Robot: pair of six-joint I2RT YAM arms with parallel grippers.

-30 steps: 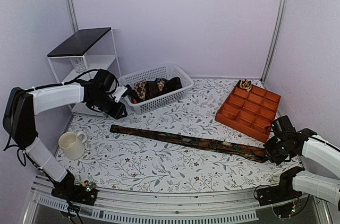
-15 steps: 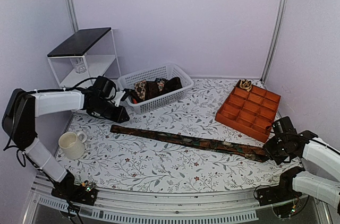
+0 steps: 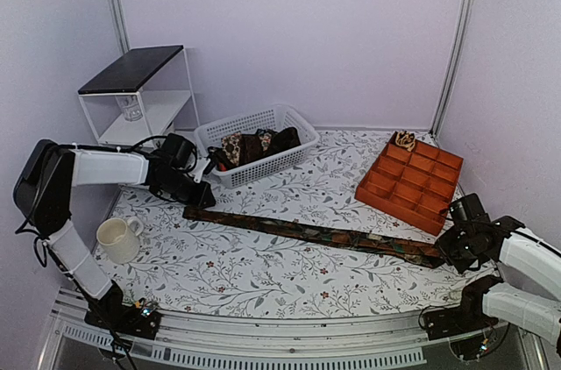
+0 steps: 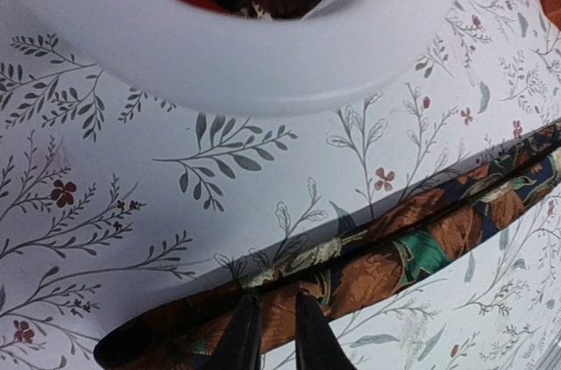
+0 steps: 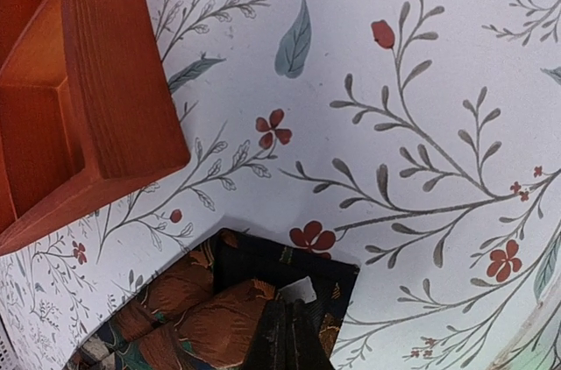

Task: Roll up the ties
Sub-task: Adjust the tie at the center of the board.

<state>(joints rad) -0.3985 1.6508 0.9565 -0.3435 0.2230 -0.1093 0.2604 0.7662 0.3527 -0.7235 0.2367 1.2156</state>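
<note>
Where the long tie (image 3: 307, 234) lies: flat on the flowered desk (image 3: 263, 278), running slantwise from just in front of the white basket (image 3: 263, 164) on the left to the near corner of the orange tray (image 3: 412, 181) on the right.
Left claw (image 4: 273, 335): down at the tie's left end, the two fingers (image 4: 241, 339) nearly together with only a slim gap. The tips are on the brown and green fabric; whether they pinch it I cannot tell.
Right claw (image 5: 285, 339): fingers pressed together, clamped on the tie's right end by a small white tag (image 5: 299, 289), where the dark underside shows.
White basket: a slotted plastic one, with bundled ties (image 3: 254, 144) in dark brown and rust prints heaped inside. Its rim passes close above the left claw in the wrist view.
Orange tray: wooden and divided into many square compartments. A rolled tie (image 3: 404, 139), tan and spotted, sits in a far corner compartment; the others look bare.
Mug (image 3: 117, 238): cream, upright at the desk's near left; its inside is partly visible.
Shelf rack (image 3: 131, 72): white with a dark top, with a clear glass (image 3: 130, 107) on its lower shelf.
</note>
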